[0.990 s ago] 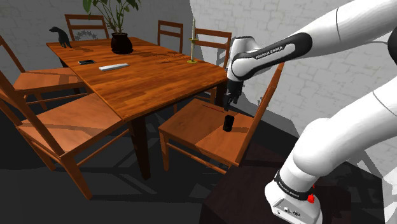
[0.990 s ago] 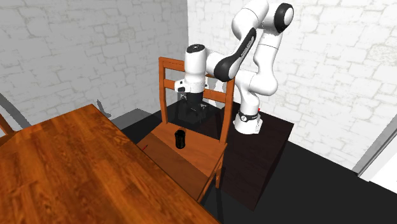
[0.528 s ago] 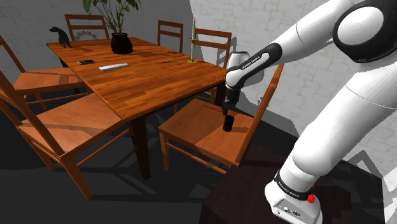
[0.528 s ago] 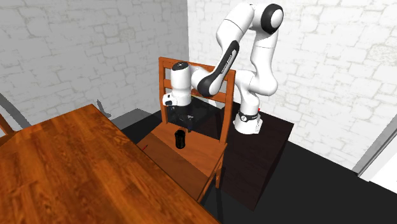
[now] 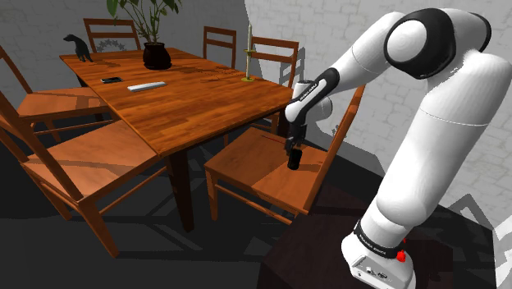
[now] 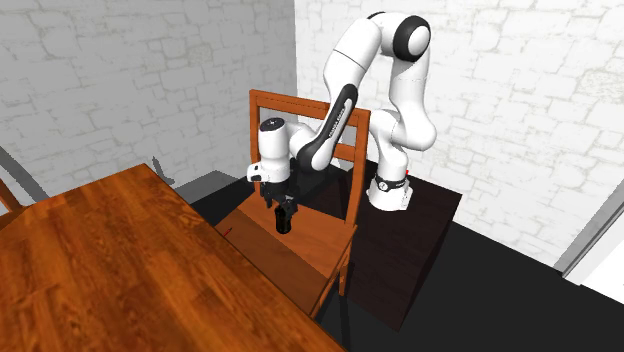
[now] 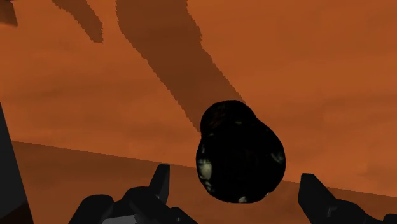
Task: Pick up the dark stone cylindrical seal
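Note:
The dark stone seal (image 5: 294, 159) is a short black cylinder standing upright on the seat of a wooden chair (image 5: 250, 171), near the table's corner. My black gripper (image 5: 292, 147) hangs straight above it, fingertips about level with its top. From across the table, the gripper (image 6: 281, 205) sits right over the seal (image 6: 285, 220) on the chair seat (image 6: 312, 238). In the wrist view the speckled dark seal (image 7: 240, 153) lies between the open gripper (image 7: 236, 188), with one fingertip (image 7: 161, 180) on each side and a gap to each.
The chair's backrest (image 6: 300, 105) rises behind the seal, toward my stand (image 6: 412, 228). The wooden table (image 5: 193, 94) edge is close beside the chair. On it are a potted plant (image 5: 157, 55), a candlestick (image 5: 249, 54), a remote (image 5: 146, 85) and a phone (image 5: 111, 80).
The arm has swung its elbow up and brought the gripper down and toward the seal, from beside the chair back to directly over the seal. The seal has not moved.

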`<move>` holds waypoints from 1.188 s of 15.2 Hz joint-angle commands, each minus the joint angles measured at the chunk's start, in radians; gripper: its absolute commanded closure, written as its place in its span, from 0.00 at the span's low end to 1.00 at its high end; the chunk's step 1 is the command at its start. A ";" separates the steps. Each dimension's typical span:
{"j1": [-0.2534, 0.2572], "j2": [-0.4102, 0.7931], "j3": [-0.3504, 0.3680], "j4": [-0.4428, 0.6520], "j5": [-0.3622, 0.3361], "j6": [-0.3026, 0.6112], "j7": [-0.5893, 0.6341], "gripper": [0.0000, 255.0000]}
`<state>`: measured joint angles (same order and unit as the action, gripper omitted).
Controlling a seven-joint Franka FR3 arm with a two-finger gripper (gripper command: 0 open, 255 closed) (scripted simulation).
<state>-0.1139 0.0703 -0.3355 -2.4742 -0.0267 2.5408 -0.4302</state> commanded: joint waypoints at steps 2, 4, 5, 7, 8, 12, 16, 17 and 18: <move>0.000 0.038 0.006 -0.006 0.021 0.042 -0.010 0.00; -0.001 0.059 0.009 -0.007 0.033 0.064 -0.018 0.00; -0.002 0.059 0.009 -0.007 0.033 0.064 -0.018 0.00; -0.002 0.059 0.009 -0.007 0.033 0.064 -0.019 1.00; -0.002 0.059 0.009 -0.007 0.033 0.064 -0.019 1.00; -0.002 0.059 0.009 -0.008 0.033 0.064 -0.019 1.00; 0.000 0.045 0.007 -0.006 0.025 0.050 -0.013 1.00; 0.001 0.032 0.005 -0.005 0.017 0.036 -0.008 1.00; 0.002 0.019 0.003 -0.004 0.010 0.022 -0.003 1.00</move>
<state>-0.1133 0.1026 -0.3305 -2.4792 -0.0088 2.5770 -0.4388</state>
